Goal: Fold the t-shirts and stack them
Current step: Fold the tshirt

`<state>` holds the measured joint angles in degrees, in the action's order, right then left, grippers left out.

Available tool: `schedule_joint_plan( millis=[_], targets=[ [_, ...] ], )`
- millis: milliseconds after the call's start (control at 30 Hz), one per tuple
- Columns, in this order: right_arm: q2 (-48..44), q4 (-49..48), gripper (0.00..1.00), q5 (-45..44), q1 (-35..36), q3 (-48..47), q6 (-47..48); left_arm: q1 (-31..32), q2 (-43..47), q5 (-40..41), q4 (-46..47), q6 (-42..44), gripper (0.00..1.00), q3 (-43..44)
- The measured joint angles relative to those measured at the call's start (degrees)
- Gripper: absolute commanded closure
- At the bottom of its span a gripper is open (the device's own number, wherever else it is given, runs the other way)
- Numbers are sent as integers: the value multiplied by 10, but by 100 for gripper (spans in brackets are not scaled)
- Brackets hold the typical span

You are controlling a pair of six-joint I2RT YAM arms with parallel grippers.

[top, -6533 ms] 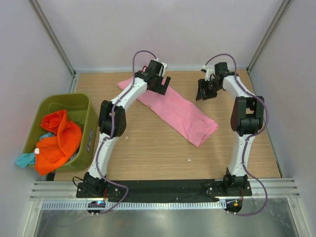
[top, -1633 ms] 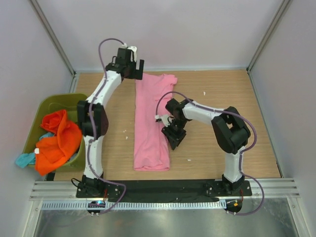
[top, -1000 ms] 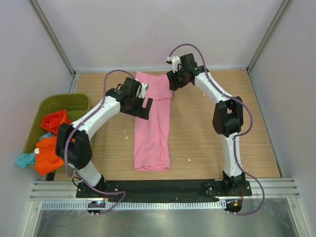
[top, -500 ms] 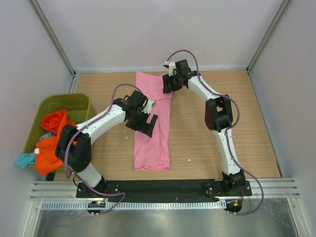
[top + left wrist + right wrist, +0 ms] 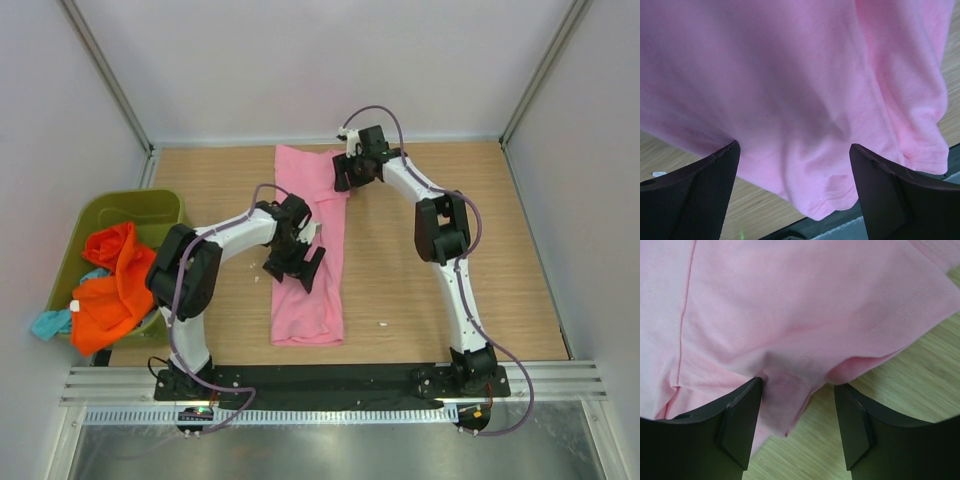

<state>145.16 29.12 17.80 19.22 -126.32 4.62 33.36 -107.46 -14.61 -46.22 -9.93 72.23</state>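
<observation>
A bright pink cloth t-shirt (image 5: 312, 290) lies on the pale wooden table (image 5: 480, 230), folded lengthwise into a long narrow strip. The strip runs from the far edge of the table toward the arms' bases, midway between the two arms.

The left gripper (image 5: 297, 265) hangs over the strip's left edge about halfway along its length. In the left wrist view, its black fingers (image 5: 695, 195) are spread wide. Smooth pink cloth fills the space beneath and between them, with the hem and a folded-in sleeve to the right, and nothing is gripped.

The right gripper (image 5: 343, 175) reaches to the far right corner of the shirt, at the sleeve end. Its black fingers (image 5: 740, 425) are parted around a small pucker of pink fabric at the cloth's edge. A sliver of bare wood shows beside the right-hand finger, so the pads appear to be clear of the cloth, though the close angle makes contact hard to judge.

At the left edge of the table stands an olive-green plastic bin (image 5: 172, 262), well apart from the pink shirt. A crumpled orange cloth t-shirt (image 5: 120, 285) is heaped over the bin's near rim. A teal cloth t-shirt (image 5: 48, 323) spills out at its near left corner.
</observation>
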Motion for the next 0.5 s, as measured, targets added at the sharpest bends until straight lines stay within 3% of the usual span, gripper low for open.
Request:
schedule_joint_plan(
  millis=[500],
  targets=[
    [0, -12, 35, -33, -21, 3, 30, 23, -50, -6, -28, -17, 10, 67]
  ],
)
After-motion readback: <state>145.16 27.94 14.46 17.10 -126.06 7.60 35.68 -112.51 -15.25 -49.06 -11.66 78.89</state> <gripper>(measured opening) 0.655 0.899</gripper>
